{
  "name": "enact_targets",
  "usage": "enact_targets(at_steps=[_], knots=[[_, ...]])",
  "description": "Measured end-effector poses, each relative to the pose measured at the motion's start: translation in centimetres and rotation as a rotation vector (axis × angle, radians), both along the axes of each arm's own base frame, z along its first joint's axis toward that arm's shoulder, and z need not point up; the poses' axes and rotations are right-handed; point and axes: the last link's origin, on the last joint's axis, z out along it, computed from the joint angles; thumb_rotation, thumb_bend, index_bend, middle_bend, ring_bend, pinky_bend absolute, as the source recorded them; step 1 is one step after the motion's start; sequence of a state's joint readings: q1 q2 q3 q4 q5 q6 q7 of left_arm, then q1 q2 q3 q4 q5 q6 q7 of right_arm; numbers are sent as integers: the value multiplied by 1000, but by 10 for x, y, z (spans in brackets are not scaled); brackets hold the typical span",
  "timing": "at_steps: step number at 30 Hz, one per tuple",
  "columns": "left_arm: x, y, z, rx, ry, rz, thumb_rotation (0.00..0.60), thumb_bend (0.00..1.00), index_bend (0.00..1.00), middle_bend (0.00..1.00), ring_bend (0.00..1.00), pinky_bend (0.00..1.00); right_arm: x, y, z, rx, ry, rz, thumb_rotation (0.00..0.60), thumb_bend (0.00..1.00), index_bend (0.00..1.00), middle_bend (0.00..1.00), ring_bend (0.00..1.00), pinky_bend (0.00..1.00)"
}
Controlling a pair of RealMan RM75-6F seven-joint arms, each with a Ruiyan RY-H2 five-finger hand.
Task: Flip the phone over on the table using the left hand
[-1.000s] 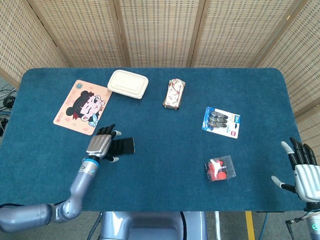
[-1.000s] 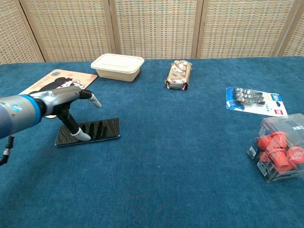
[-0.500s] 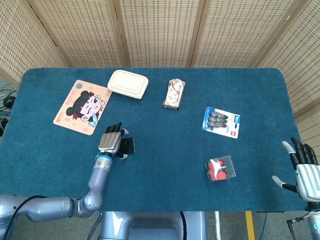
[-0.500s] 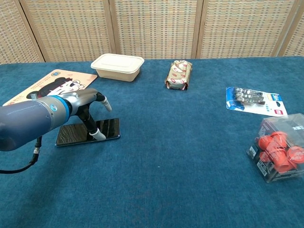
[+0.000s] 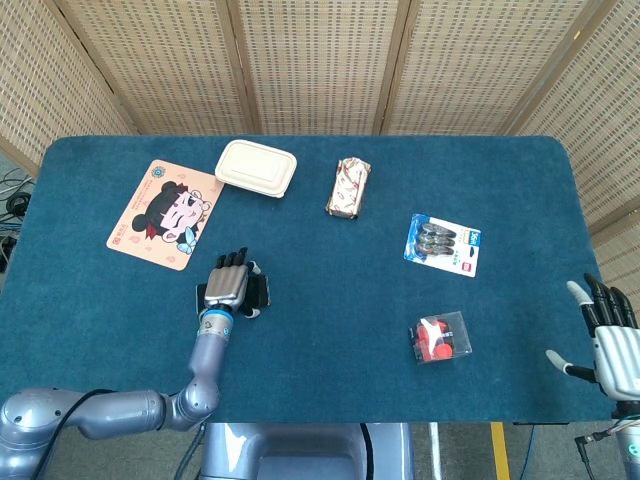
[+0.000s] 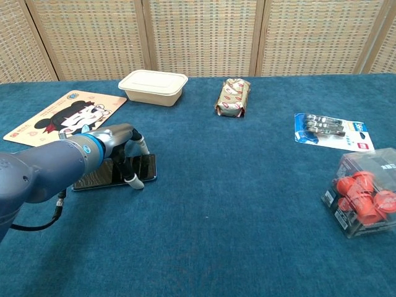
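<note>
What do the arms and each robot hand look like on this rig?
The left arm is rounded silver-grey metal with a blue ring at the wrist and a thin black cable hanging under it. The left robot hand has a silver back, dark fingers and pale fingertips. The right robot hand looks alike: whitish-silver body, black fingers.

My desk (image 5: 320, 330) wears blue felt. Lying on it: phone (image 6: 145, 167) flat at my left, cartoon mat (image 5: 165, 213), lidded box (image 5: 256, 168), wrapped packet (image 5: 348, 187), blister card (image 5: 443, 244), clear box of red bits (image 5: 440, 337).
</note>
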State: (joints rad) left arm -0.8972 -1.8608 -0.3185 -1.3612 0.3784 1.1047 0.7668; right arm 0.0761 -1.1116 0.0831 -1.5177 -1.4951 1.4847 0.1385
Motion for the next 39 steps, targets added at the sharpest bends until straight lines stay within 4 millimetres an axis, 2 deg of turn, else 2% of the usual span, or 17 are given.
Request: enact_targets(at_steps=[2, 7, 16, 25, 33, 39], knots=[[1, 0, -1, -1, 0, 1, 600, 93, 508, 0, 0, 0, 0, 0, 0, -2, -2, -1, 600, 0, 83, 0, 0, 0], [3, -1, 0, 6, -9, -17, 600, 106, 589, 0, 0, 0, -1, -1, 2, -4, -9, -5, 600, 0, 83, 0, 0, 0], [14, -11, 11, 3, -139, -50, 600, 110, 589, 0, 0, 0, -1, 0, 1, -5, -7, -6, 600, 0, 83, 0, 0, 0], [23, -20, 34, 18, -372, -77, 600, 111, 589, 0, 0, 0, -1, 0, 0, -5, -4, -4, 600, 0, 83, 0, 0, 0], [16, -27, 50, 47, -679, -111, 600, 115, 589, 0, 0, 0, 0, 1, -4, 2, 8, -4, 600, 0, 83, 0, 0, 0], [-4, -31, 52, 27, -837, -85, 600, 113, 589, 0, 0, 0, 0, 0, -7, 9, 16, -8, 600, 0, 83, 0, 0, 0]])
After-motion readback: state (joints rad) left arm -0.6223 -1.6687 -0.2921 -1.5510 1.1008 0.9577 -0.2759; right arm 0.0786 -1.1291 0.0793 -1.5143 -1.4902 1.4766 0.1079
